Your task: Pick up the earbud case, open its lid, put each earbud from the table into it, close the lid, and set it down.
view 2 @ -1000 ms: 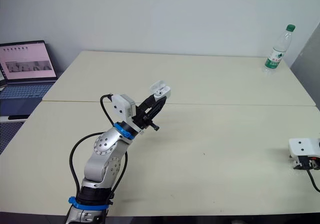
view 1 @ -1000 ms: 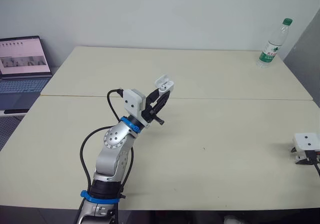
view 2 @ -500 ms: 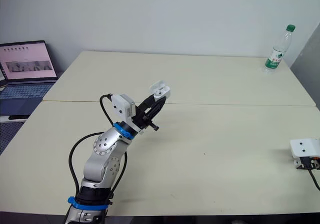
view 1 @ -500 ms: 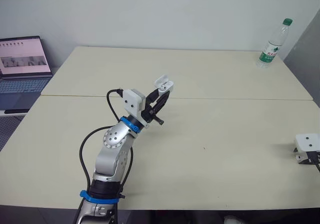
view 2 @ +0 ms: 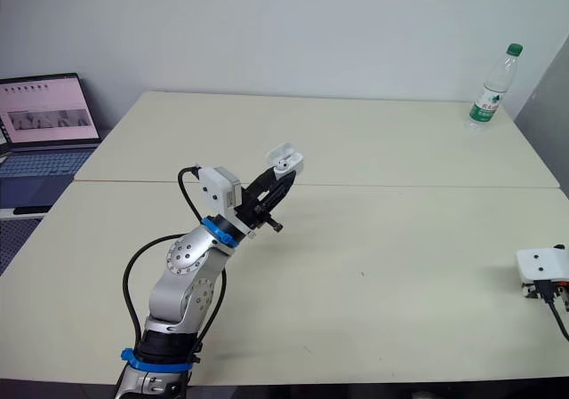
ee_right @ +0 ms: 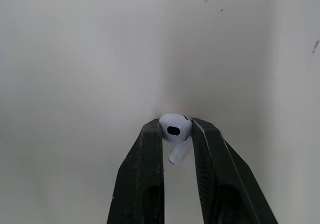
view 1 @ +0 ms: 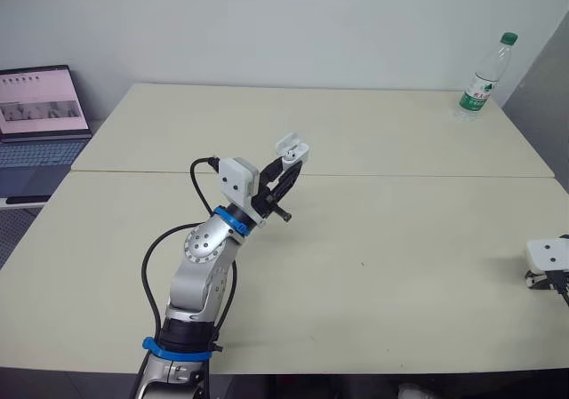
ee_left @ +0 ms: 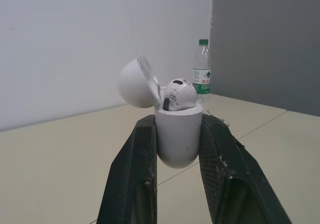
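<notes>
My left gripper is raised over the middle of the table and shut on the white earbud case. In the left wrist view the case sits upright between the fingers. Its lid is swung open, and one white earbud sits in it. My right gripper is low over the table at the far right edge. It is shut on the second white earbud, whose stem lies about level over the tabletop.
A plastic water bottle stands at the table's far right corner. An open laptop sits on a separate surface at the left. A seam runs across the cream table.
The right arm has drifted slightly toward the table's right edge. The left arm and the open case have stayed in place.
</notes>
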Tool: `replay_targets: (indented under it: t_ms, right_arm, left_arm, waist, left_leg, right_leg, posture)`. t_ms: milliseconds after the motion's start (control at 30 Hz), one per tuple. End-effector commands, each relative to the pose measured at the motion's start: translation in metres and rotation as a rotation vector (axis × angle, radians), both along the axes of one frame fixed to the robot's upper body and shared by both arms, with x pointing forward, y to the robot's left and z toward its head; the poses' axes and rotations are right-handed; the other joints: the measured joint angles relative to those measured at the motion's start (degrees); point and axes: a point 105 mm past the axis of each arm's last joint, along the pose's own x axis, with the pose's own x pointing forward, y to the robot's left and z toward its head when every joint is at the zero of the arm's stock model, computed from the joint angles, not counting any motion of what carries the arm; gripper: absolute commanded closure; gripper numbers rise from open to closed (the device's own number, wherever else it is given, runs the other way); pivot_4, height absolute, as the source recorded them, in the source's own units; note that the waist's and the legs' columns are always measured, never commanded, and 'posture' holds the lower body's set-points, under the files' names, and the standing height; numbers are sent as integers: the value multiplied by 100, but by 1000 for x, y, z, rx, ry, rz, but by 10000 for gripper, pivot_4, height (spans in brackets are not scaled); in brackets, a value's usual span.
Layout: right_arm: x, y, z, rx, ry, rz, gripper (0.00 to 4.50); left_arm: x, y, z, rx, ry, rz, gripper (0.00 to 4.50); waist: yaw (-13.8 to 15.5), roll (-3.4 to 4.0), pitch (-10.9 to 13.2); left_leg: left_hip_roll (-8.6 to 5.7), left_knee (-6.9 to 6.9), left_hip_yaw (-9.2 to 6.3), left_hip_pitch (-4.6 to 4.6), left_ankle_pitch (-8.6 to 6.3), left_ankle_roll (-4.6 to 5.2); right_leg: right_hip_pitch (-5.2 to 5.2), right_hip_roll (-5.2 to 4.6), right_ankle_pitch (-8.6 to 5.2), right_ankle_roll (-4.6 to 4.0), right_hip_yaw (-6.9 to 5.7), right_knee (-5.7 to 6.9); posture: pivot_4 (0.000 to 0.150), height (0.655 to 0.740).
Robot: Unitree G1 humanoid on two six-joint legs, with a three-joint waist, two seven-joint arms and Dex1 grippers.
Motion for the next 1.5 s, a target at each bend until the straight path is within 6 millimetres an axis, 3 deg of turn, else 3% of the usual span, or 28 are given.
replay_targets:
  t_ms: [33, 133, 233, 367, 500, 767, 1500]
  right_arm:
    - [33, 61, 24, 291, -94, 6, 40639]
    - [59, 152, 70, 697, -201, 4, 40639]
    - [71, 211, 114, 975, -301, -53, 40639]
    - [74, 261, 142, 1170, -414, -71, 40639]
    - [71, 293, 165, 1361, -450, -114, 40639]
    - [69, 313, 172, 1458, -474, -158, 40639]
    - [63, 315, 151, 1368, -540, -109, 40639]
  left_arm:
    - [-4, -1, 13, -13, -56, -14, 37430]
    - [-5, -3, 9, -14, -39, -33, 37430]
    - [-8, -3, 6, -5, -21, -64, 37430]
    - [-11, -4, 6, -38, 19, -120, 37430]
    - [-15, -11, 6, -12, 40, -198, 37430]
    - [-15, -17, 10, -3, 45, -267, 37430]
    - [-17, -19, 16, -22, 28, -265, 37430]
  waist:
    - [-26, 0, 0]
    - [-125, 4, -2]
    - [-73, 21, -6]
    - [83, 17, -9]
    - [176, 16, -9]
    - [181, 16, -9]
    - [140, 16, -9]
  left_leg:
    - [0, -1, 1, 3, 0, 0]
    - [11, -5, -2, 12, 0, -1]
    - [13, -9, -26, -2, 0, -3]
    - [6, 1, -65, -51, 0, -5]
    - [-13, 1, -67, -66, -1, -3]
    - [-10, 1, -69, -62, -1, -1]
    - [-4, -3, -69, -62, -1, -1]
  right_leg:
    - [0, 1, 0, 0, 1, 2]
    - [0, 16, 4, -6, 13, 11]
    - [-9, 20, 4, -6, -12, 21]
    - [-23, 0, 4, -7, -72, -1]
    - [-24, -22, 4, -7, -80, -9]
    - [-25, -15, 4, -6, -86, -6]
    - [-26, -4, 2, -7, -85, -9]
  posture:
    - [1500, 7400]
    - [1500, 7400]
    - [1500, 7400]
    - [1500, 7400]
    - [1500, 7400]
    - [1500, 7400]
    - [1500, 7400]
